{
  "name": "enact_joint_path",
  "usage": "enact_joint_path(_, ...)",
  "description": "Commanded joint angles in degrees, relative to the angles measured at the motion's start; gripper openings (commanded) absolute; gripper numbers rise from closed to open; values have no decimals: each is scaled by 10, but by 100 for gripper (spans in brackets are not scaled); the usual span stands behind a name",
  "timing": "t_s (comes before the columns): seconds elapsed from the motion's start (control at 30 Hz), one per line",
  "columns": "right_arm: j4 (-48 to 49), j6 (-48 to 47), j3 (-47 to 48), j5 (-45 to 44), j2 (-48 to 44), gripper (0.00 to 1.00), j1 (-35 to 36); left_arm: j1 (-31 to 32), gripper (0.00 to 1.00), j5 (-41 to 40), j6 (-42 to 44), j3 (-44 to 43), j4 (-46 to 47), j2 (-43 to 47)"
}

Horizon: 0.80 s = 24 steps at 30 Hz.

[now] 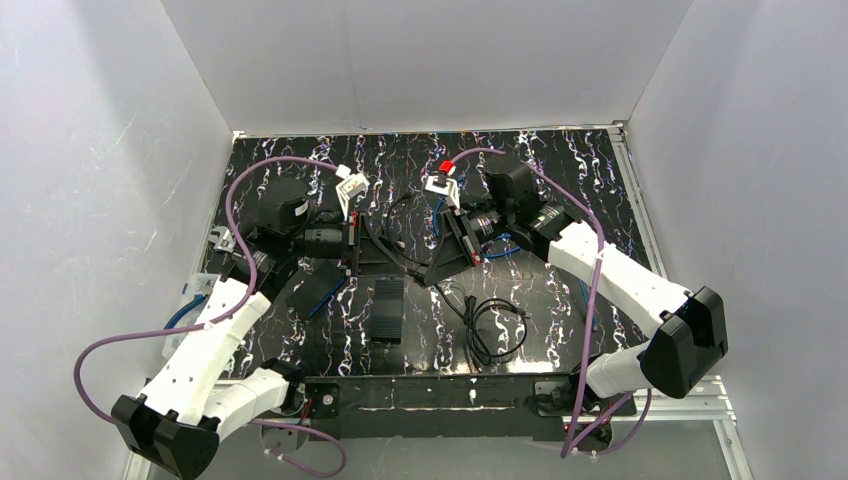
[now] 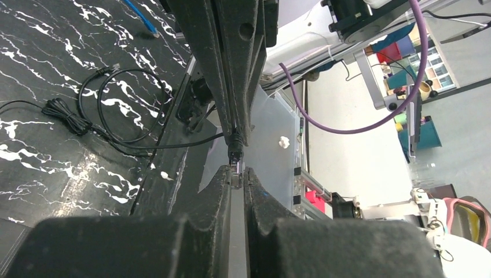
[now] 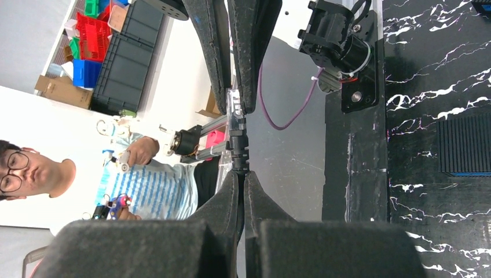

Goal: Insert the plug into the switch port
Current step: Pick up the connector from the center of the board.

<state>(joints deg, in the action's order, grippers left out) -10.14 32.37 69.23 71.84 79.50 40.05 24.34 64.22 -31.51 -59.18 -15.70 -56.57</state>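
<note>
My left tool [image 2: 236,174] is pressed together on the plug [image 2: 235,166], its two dark fingers pinching the small clear tip from either side. My right tool [image 3: 240,174] is likewise closed tight, nipping the black cable [image 3: 238,152] at the ribbed boot just behind the plug. The two tools meet nose to nose, with only the plug and boot between their tips. From each wrist I see the other tool's fingers coming down from the top of the view onto the same short piece. The plug is held up in the air over the middle of the black marbled bench [image 1: 560,180], not touching it. The switch [image 1: 388,308], a dark ribbed box, lies flat on the bench on the near side of the tools, towards my bases, and apart from the plug. I cannot make out its port from any view. The rest of the cable trails down from the right tool and lies in a loose coil on the bench, to the right of the switch and close to the near edge.
</note>
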Motion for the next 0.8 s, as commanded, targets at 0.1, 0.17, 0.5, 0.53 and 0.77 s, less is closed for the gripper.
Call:
enact_joint_path(0.1,-90,-145,43,-50,-29,39,7,3,0,-13,30,-35,-56,-3)
enact_joint_path(0.17,-139,-205,45,-120,-53,48,7,3,0,-15,23,-30,-58,-3)
enact_joint_path(0.5,-155,-408,4,-310,-172,61,33,3,0,-55,-30,-12,-76,13)
enact_joint_path(0.53,-156,-429,2,-321,-181,62,42,3,0,-67,-39,-16,-91,11)
enact_joint_path(0.77,-135,-513,-6,-460,-201,60,118,3,0,-112,-111,-4,-109,19)
